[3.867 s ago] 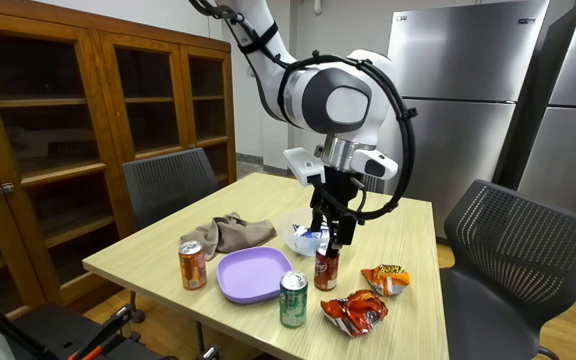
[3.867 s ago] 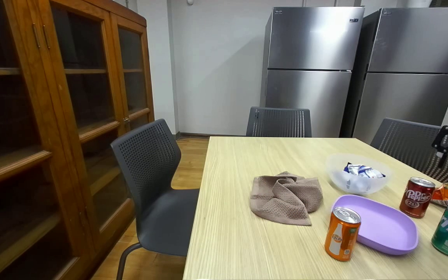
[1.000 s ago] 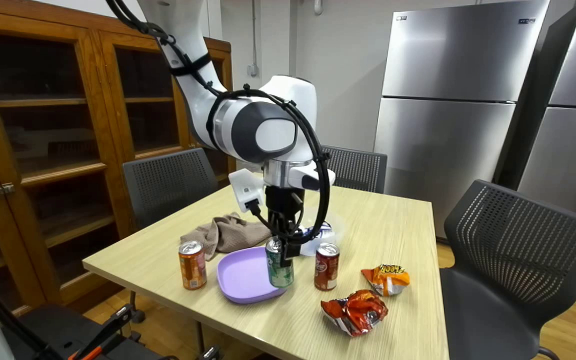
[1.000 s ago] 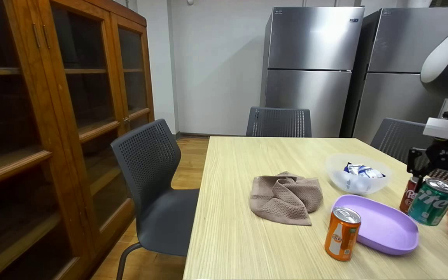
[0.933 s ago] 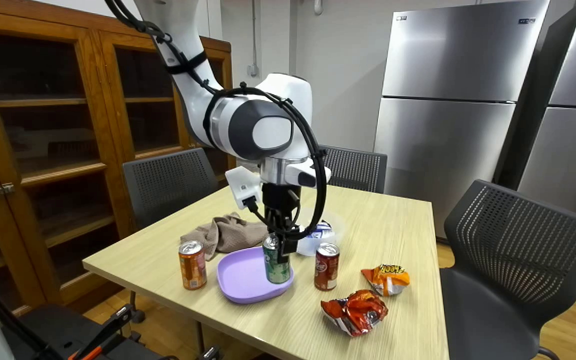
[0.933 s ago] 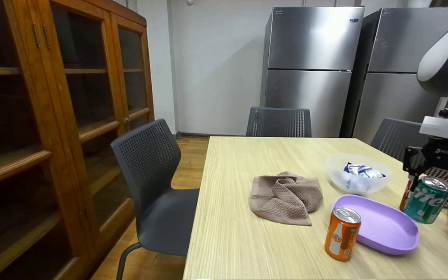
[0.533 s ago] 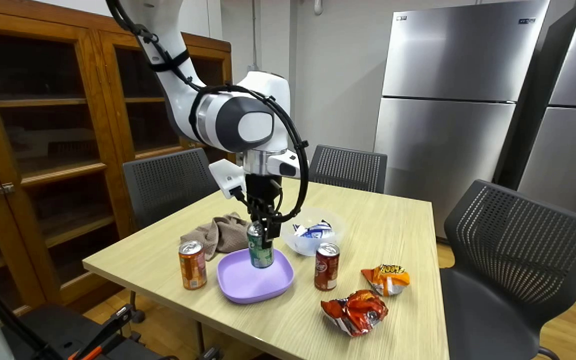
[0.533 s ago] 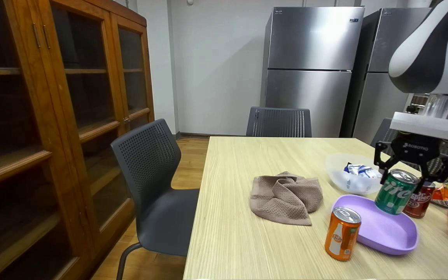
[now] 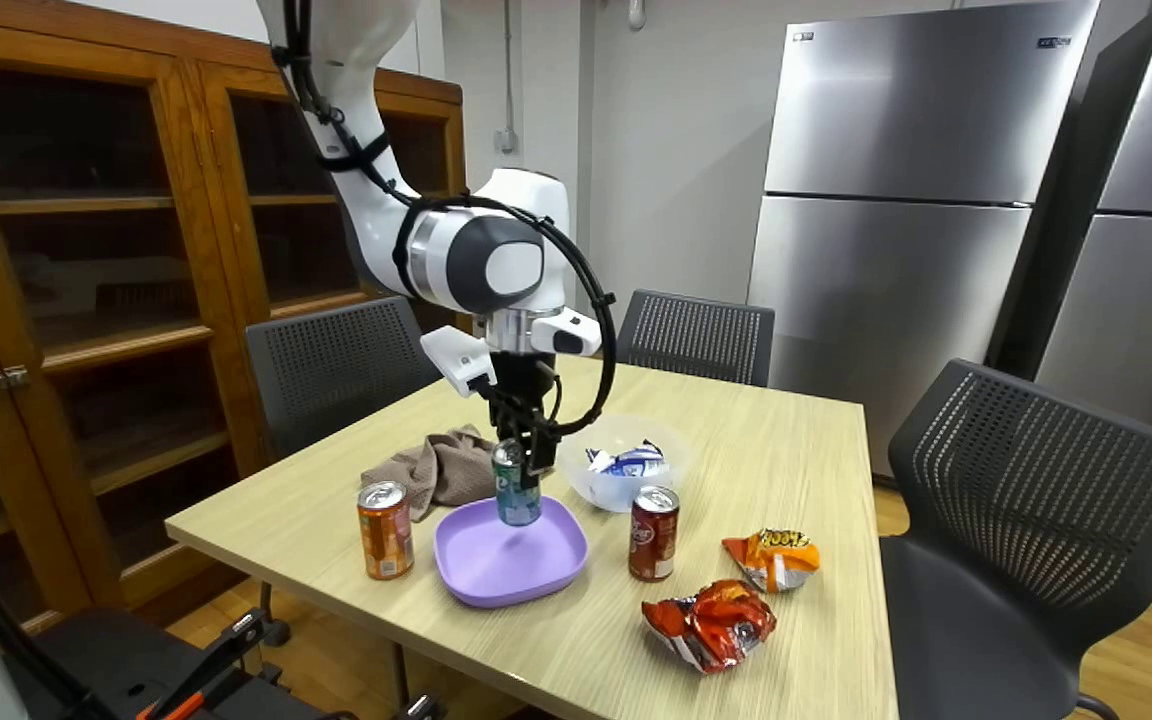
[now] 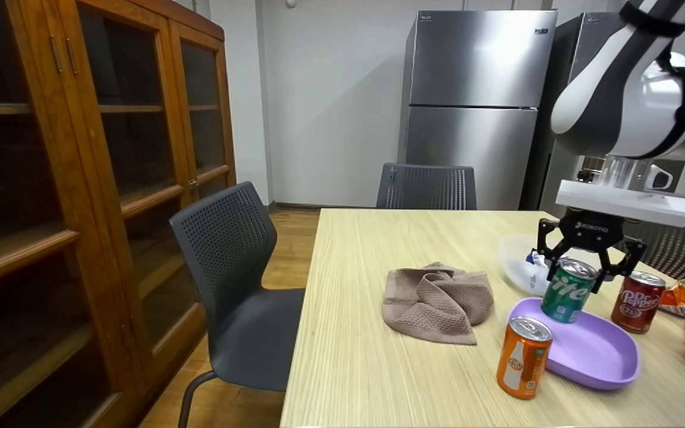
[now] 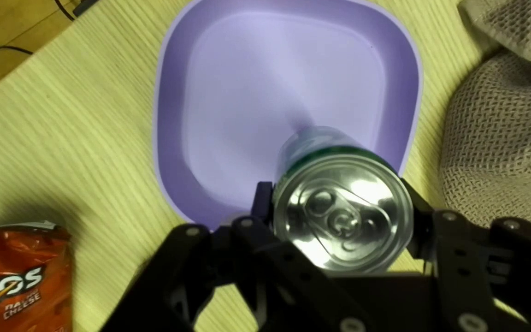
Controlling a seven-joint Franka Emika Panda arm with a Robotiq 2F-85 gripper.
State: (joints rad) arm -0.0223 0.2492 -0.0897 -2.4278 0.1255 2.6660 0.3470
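Gripper (image 10: 573, 283): squeezing the Sprite can (image 10: 563, 302).
Lid (image 11: 341, 214): pointing up, can nearly upright.
Purple plate (image 11: 265, 92): showing open room, rim (image 11: 412, 133) curving near.

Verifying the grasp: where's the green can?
On the right in an exterior view, the green can is in the gripper, over the plate near the bowl; contact unclear.

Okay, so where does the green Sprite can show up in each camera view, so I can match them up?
In an exterior view: the green Sprite can is slightly left of centre, below mid-height.
In an exterior view: the green Sprite can is well to the right, below mid-height.
Wrist view: the green Sprite can is right of centre, mostly in the lower half.
Shared landmark: the purple plate.
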